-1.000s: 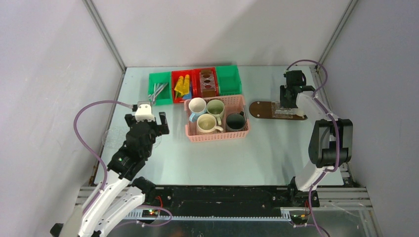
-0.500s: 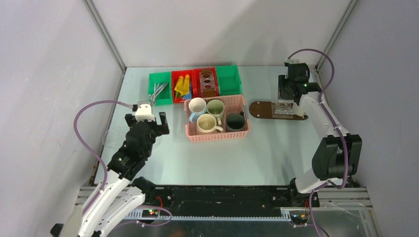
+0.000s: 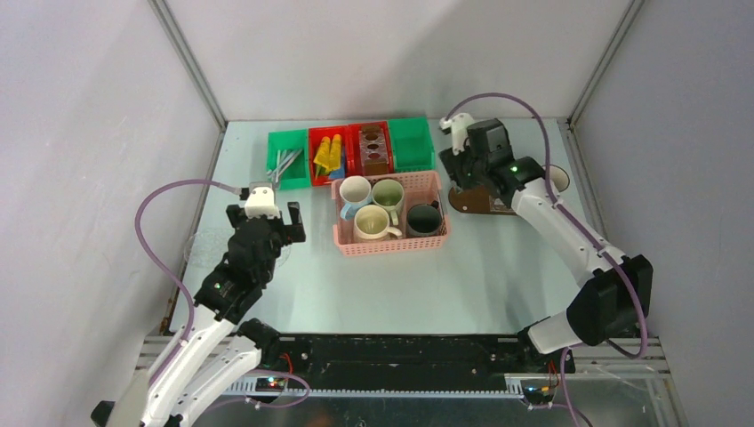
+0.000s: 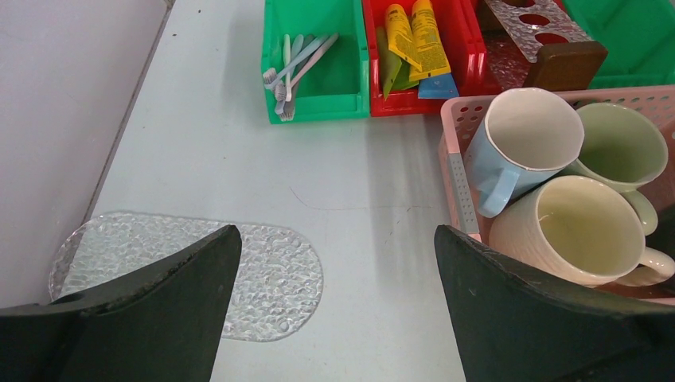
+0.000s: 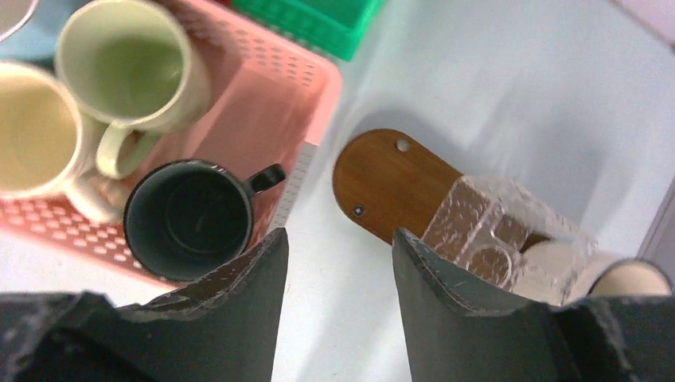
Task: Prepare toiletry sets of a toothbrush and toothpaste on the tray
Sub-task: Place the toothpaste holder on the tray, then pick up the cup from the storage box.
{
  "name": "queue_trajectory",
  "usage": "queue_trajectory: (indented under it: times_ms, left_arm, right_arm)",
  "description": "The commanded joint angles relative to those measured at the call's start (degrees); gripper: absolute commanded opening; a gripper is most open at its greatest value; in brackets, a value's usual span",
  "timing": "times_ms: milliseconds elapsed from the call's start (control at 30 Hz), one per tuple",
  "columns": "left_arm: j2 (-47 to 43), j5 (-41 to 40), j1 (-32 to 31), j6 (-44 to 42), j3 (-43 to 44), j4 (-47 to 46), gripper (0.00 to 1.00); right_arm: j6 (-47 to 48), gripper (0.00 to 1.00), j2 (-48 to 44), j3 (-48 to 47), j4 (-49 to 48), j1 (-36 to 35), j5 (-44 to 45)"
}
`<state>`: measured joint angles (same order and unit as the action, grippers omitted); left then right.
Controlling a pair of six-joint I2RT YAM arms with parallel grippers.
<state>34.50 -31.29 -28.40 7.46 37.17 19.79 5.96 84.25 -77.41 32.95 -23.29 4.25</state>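
The tray (image 5: 386, 179) is a dark brown wooden board right of the pink basket (image 3: 436, 242), with a clear textured holder (image 5: 485, 231) on it. At its right end stands a white mug (image 3: 558, 178) (image 5: 573, 267). My right gripper (image 5: 338, 239) (image 3: 458, 173) hovers open and empty over the table between the basket and the tray's left end. Toothbrushes (image 4: 294, 68) lie in a green bin (image 3: 289, 147), toothpaste tubes (image 4: 414, 40) in a red bin. My left gripper (image 4: 334, 310) (image 3: 264, 213) hangs wide open and empty over the left of the table.
The pink basket holds a blue-and-white mug (image 4: 529, 139), a green mug (image 4: 621, 147), a cream mug (image 4: 577, 231) and a dark mug (image 5: 189, 219). A clear patterned oblong piece lies under my left fingers. Another clear holder on a wooden block (image 4: 549, 32) sits in the second red bin.
My right arm has swung left from the tray's right end to its left end, its jaws widening. The white mug now shows at the right end. The left arm has not moved.
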Motion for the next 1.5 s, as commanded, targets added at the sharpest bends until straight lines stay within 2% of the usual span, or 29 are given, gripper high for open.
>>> queue_trajectory:
  times_ms: [0,200,333,433,600,800,1067,1200,1467]
  left_arm:
    - [-0.1,0.2,0.3,-0.7,-0.2,-1.2,0.98]
    - [-0.2,0.0,0.4,-0.8,-0.2,-0.9,0.98]
    - [-0.1,-0.1,0.4,-0.9,-0.2,-0.9,0.98]
    - [0.1,-0.1,0.4,-0.9,-0.2,-0.9,0.98]
    - [0.7,-0.1,0.4,-0.9,-0.2,-1.0,0.98]
    - [1.2,0.0,0.4,-1.0,-0.2,-1.0,0.98]
    - [1.4,0.1,0.4,-1.0,-0.2,-1.1,0.98]
    - [1.3,-0.1,0.4,-1.1,-0.1,-1.0,0.98]
    - [1.0,-0.5,0.4,-1.3,-0.1,-0.8,0.98]
  right_arm:
    - [16.2,0.54,-0.4,-1.0,1.4,-4.6,-5.8]
    - [30.3,0.54,0.8,-0.2,7.1,-7.8,-15.6]
    - [38.6,0.54,2.4,-0.1,11.9,-9.3,-18.3]
    - [39.7,0.54,3.6,-0.1,12.0,-9.6,-18.5]
    - [33.0,0.54,5.8,-0.6,5.8,-10.2,-18.3]
    - [17.2,0.53,11.1,-5.2,-0.3,-10.3,-15.0]
    - [-3.8,0.52,20.4,-14.8,-1.0,-11.8,-2.0]
    - [-9.5,0.50,24.3,-17.5,-1.0,-11.9,-0.2]
    - [-14.6,0.48,30.5,-19.7,-3.2,-12.5,0.2]
